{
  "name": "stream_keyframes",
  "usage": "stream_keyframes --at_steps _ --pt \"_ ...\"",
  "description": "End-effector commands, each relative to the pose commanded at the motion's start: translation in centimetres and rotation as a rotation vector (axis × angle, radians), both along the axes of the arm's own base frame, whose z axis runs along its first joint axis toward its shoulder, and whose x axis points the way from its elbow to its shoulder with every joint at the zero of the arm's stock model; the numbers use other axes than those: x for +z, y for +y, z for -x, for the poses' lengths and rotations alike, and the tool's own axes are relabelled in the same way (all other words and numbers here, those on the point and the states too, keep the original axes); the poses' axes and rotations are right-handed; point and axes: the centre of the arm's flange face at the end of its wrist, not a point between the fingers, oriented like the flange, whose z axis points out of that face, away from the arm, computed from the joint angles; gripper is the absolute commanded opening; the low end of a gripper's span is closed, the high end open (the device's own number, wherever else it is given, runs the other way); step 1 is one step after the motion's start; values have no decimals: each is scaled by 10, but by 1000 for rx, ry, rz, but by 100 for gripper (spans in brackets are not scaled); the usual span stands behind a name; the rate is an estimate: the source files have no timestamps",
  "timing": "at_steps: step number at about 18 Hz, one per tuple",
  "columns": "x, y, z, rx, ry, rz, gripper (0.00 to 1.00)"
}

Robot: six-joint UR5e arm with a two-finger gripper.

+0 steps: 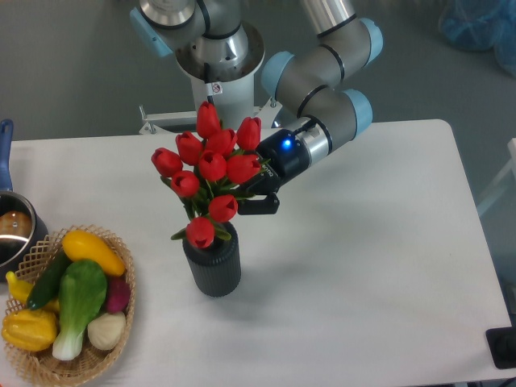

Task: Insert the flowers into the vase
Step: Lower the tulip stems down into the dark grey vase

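Gripper (256,192) closed on the flowers (211,168) from their right side; stems already enter the vase (212,266) mouth. Bunch axis near upright, leaning slightly left (lowest bud hides the rim). Vase directly below.

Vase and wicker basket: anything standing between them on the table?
Nothing; in the camera view the white table is bare between the vase and the wicker basket. The flowers hang above the vase, not in that gap.
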Motion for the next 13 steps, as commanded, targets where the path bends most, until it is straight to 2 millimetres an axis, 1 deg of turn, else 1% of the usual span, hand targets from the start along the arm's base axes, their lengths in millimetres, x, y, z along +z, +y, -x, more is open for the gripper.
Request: stream_keyframes --at_steps 5,13 --pt "-15 2 4 4 12 0 18" --pt "-23 1 6 9 27 -1 18"
